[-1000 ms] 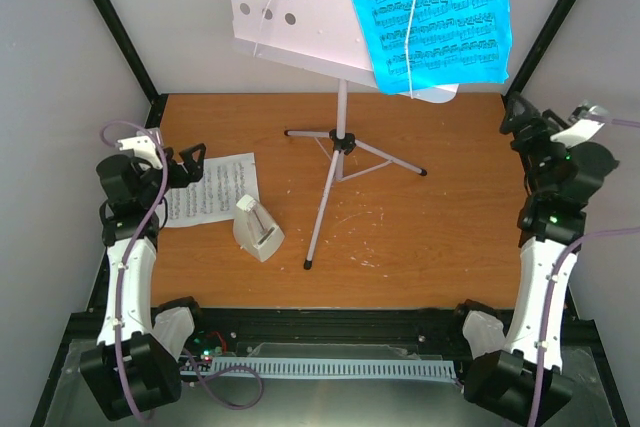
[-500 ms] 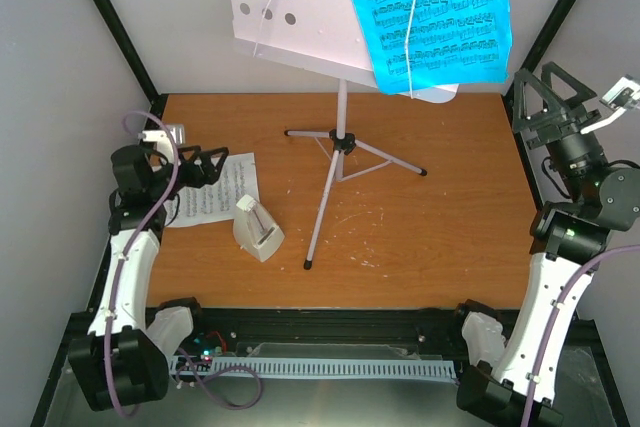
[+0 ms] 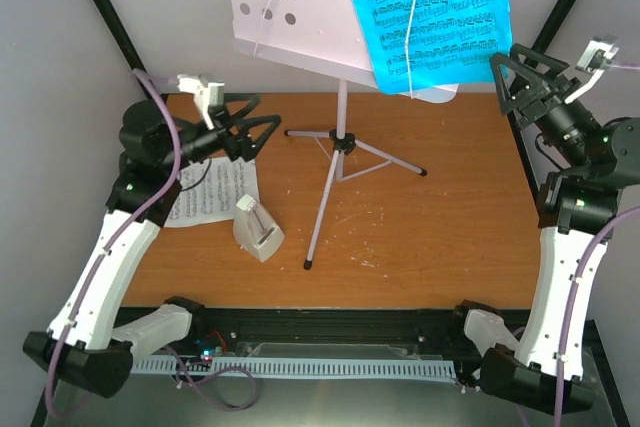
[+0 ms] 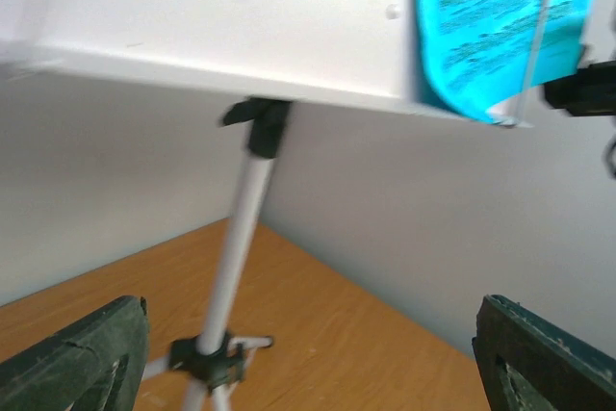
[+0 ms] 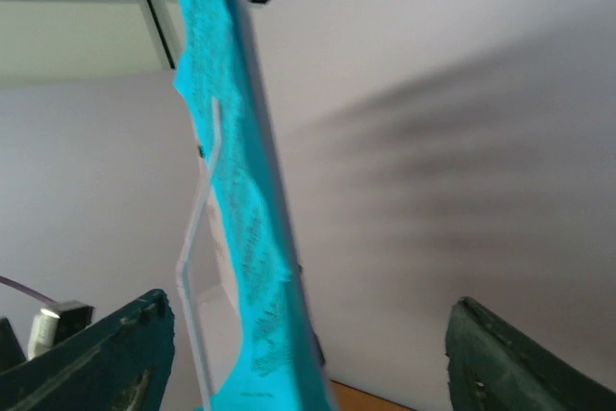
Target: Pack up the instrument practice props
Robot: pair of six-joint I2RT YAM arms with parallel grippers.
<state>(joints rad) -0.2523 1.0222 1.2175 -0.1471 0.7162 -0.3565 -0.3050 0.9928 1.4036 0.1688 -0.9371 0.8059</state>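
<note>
Currently we note the left gripper [image 3: 255, 127] with fingers spread wide and empty, its arm held high, aimed at the music stand [image 3: 300, 17]. The right gripper [image 3: 510, 82] is likewise wide, holding nothing, angled up just beside the blue sheet music [image 3: 430, 12] on the stand. The metronome [image 3: 255, 229] sits on the table [image 3: 430, 237], touching the white sheet-music page [image 3: 205, 197].

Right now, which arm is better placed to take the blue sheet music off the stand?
Probably right: the right gripper, open, hovers beside the blue sheet music; the left gripper sits lower.
</note>
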